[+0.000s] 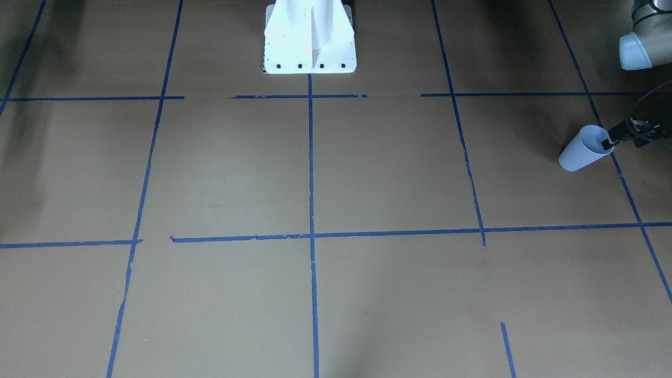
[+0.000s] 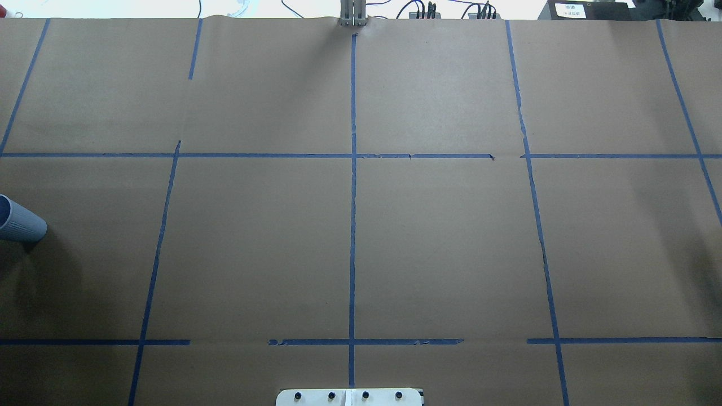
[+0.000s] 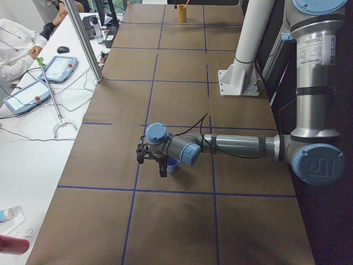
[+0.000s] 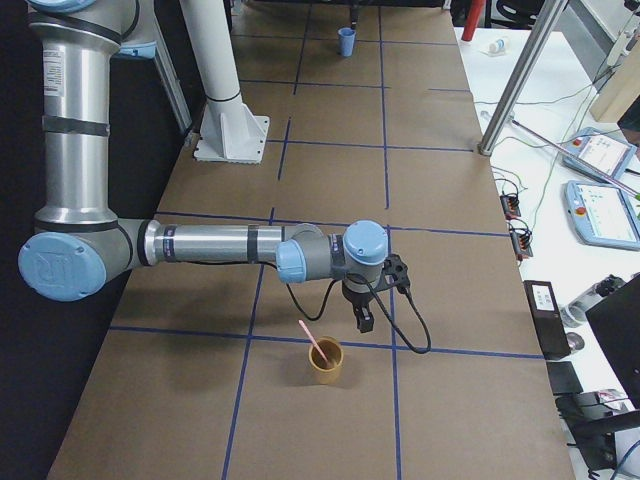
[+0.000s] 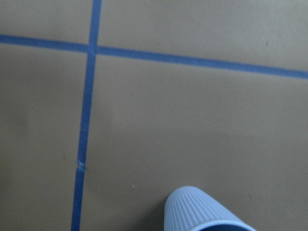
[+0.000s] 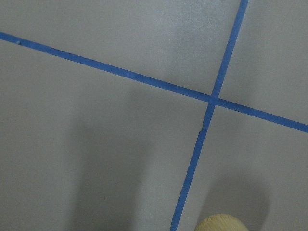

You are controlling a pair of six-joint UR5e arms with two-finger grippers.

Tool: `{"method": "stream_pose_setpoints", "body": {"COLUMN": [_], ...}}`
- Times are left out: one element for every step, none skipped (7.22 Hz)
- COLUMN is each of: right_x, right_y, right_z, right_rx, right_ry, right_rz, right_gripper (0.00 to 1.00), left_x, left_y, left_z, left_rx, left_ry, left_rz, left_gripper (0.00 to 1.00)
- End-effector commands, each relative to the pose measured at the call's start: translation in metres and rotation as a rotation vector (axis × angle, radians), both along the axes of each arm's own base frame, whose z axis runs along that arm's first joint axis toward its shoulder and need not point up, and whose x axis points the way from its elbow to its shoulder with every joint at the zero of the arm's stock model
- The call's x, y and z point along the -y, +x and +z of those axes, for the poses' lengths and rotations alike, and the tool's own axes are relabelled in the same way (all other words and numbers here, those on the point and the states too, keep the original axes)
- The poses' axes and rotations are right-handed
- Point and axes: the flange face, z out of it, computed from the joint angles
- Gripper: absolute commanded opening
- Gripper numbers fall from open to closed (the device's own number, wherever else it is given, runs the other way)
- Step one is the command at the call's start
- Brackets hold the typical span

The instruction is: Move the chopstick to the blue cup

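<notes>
The pale blue ribbed cup (image 1: 584, 151) stands at the table's left end; it also shows at the edge of the overhead view (image 2: 21, 225), and its rim shows in the left wrist view (image 5: 204, 214). One dark finger (image 1: 609, 142) of my left gripper (image 3: 161, 165) sits at the cup's rim; the jaws are still open. The pale pink chopstick (image 4: 316, 343) leans in a tan cup (image 4: 325, 362) at the right end. My right gripper (image 4: 362, 318) hangs just above and beside that cup; it is open.
The white robot pedestal (image 1: 310, 42) stands at the table's middle back. Blue tape lines (image 2: 353, 225) cross the brown table. A metal pole (image 3: 83, 38), tablets (image 3: 58, 67) and a seated operator (image 3: 16, 44) are on the white side table.
</notes>
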Motion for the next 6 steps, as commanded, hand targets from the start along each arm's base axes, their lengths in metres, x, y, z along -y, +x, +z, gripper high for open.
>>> {"method": "stream_pose_setpoints", "body": {"right_x": [0.000, 0.000, 0.000, 0.000, 0.000, 0.001], "right_y": [0.000, -0.002, -0.003, -0.003, -0.003, -0.004], "right_z": [-0.001, -0.001, -0.001, -0.001, -0.001, -0.002], "right_rx": [0.000, 0.000, 0.000, 0.000, 0.000, 0.001], "right_ry": [0.005, 0.006, 0.005, 0.005, 0.005, 0.007], "right_rz": [-0.003, -0.007, -0.008, -0.009, -0.009, -0.011], "right_gripper": [0.99, 0.99, 0.99, 0.99, 0.99, 0.99], "left_x": [-0.002, -0.001, -0.003, -0.002, 0.000, 0.002], "left_y": [0.002, 0.002, 0.006, 0.006, 0.007, 0.009], "left_z": [0.002, 0.000, 0.000, -0.004, -0.025, -0.070], "left_rx": [0.000, -0.001, -0.001, -0.005, -0.022, -0.056], "left_ry": [-0.002, 0.000, -0.003, 0.004, 0.037, 0.057], "left_rz": [0.006, 0.005, 0.012, 0.011, 0.010, -0.033], "left_gripper": [0.24, 0.07, 0.04, 0.00, 0.00, 0.00]}}
